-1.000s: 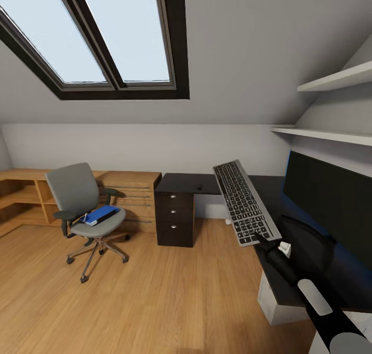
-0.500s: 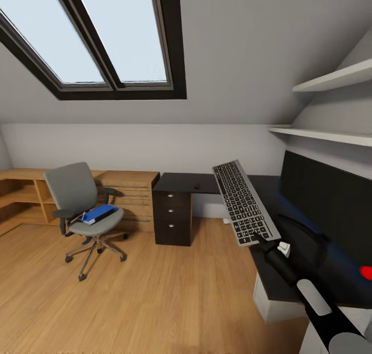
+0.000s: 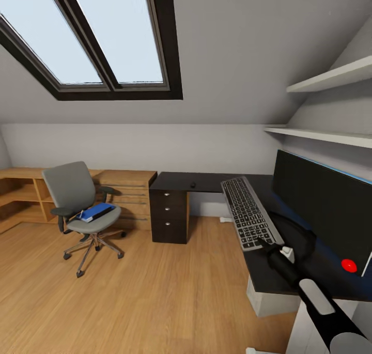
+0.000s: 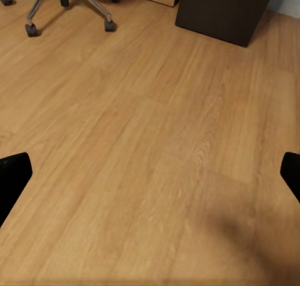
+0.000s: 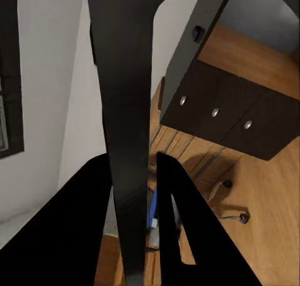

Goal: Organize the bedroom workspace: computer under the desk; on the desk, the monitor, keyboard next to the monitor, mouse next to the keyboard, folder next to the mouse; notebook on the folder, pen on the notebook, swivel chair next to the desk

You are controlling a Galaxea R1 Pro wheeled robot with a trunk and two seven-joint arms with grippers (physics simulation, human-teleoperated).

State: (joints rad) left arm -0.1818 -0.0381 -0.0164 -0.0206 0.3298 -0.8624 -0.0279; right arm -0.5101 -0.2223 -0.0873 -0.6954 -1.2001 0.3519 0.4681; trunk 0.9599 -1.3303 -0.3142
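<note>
Change since a second ago: the keyboard (image 3: 251,220), then raised and tilted beside the desk's edge, has come lower and flatter and now lies over the black top of the desk (image 3: 206,181), in front of the monitor (image 3: 323,209); the head camera has also swung, so part of the shift is the view's own.

Keyboard: slim silver-grey frame, dark keys. Judged light, stiff and thin; it should not flex, but held by one short end it levers hard on the grip and could twist. Its smooth edge looks slippery; a pinch across the thin frame at a short end is the workable hold.

Right gripper (image 3: 265,242): clamped on the near short end of the keyboard. In the right wrist view the dark slab edge runs up between the two fingers (image 5: 181,229), which press on either side. Whether the far end already rests on the desk or just clears it cannot be told from here.

Left gripper (image 4: 150,173): spread wide, holding nothing, its tips at the margins of its view over the wooden floor (image 4: 156,142).

Swivel chair (image 3: 77,204): close in front of the wooden drawer unit, bearing the blue folder (image 3: 98,211) on its seat.

Small dark item (image 3: 192,185) on the far desk top: possibly the mouse, too small to confirm.
</note>
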